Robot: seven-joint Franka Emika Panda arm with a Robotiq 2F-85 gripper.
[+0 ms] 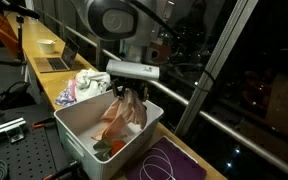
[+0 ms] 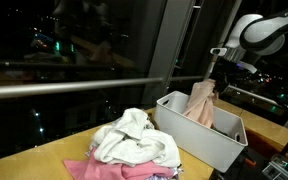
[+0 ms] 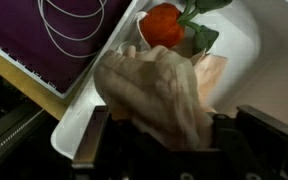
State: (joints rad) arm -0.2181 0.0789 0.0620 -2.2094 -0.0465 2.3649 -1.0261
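A long wooden bench (image 1: 46, 82) runs from the near edge towards the far left, and both exterior views show it (image 2: 34, 150) beside dark windows. On it stands a white rectangular bin (image 1: 79, 135), which in an exterior view sits at the right end (image 2: 199, 140). Just beside the bin, on its far left side, lies a pile of clothes (image 1: 84, 85), white pieces heaped over pink ones (image 2: 134, 140). To the near right of the bin lies a purple mat (image 1: 174, 160) with a white cord (image 3: 79, 20) looped on it. Farther along the bench sits an open laptop (image 1: 52, 62). A tan cloth (image 1: 124, 108) hangs straight down over the bin, its lower end inside the walls (image 2: 201, 102). The pincer (image 1: 127, 92) is clamped on the top of this cloth above the bin's rim. In the wrist view the bunched fabric (image 3: 159, 90) fills the gap between the two fingers of the pincer (image 3: 162, 135). On the floor of the bin, beyond the cloth, lies an orange-red item with green leaves (image 3: 162, 25); what it is made of cannot be told.
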